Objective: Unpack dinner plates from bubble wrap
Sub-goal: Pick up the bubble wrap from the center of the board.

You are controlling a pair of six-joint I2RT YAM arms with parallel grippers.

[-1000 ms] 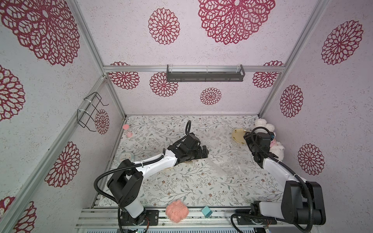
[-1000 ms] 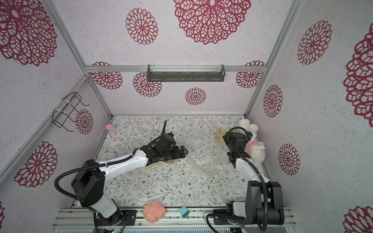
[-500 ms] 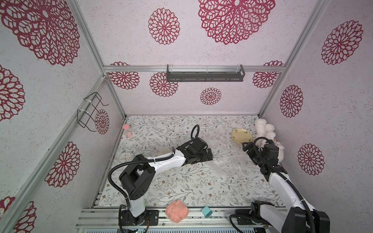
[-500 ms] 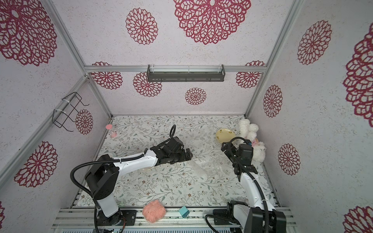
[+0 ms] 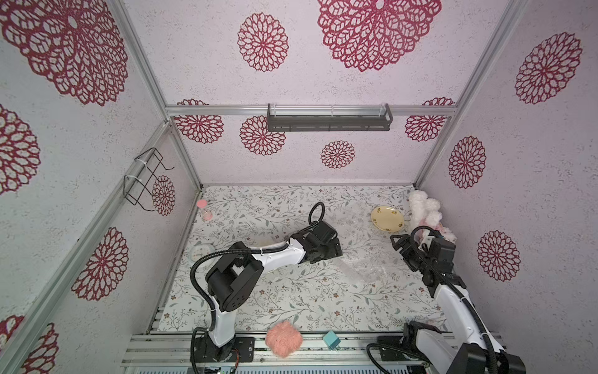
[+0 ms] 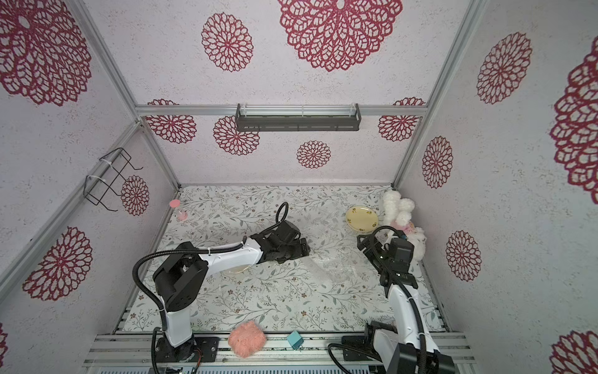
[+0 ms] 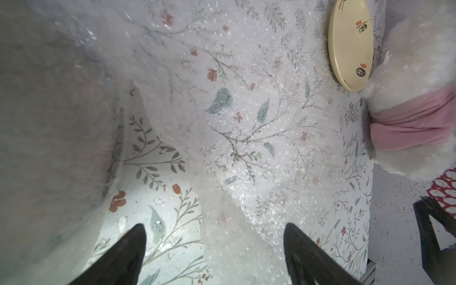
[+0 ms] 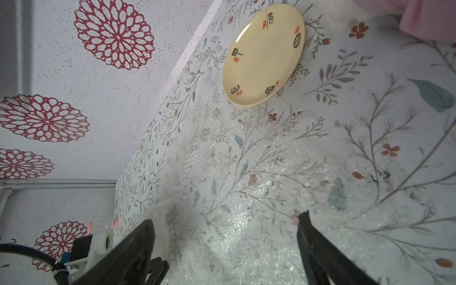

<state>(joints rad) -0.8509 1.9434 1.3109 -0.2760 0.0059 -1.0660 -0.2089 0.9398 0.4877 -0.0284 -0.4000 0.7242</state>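
Bubble wrap point(image 5: 365, 262) lies crumpled between the left gripper point(image 7: 214, 225), jaws wide and empty, and the right gripper point(image 8: 227, 216), equally wide and empty, on the counter point(image 5: 291, 298), right of its middle. One cream dinner plate point(image 8: 262, 55) sits bare near the far right corner.

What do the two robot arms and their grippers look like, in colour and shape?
The left arm and right arm have white tube-like links joined by black blocky joints. A black ribbed cable loops along each. The left gripper and right gripper have black fingers tapering to points. No markings are readable.
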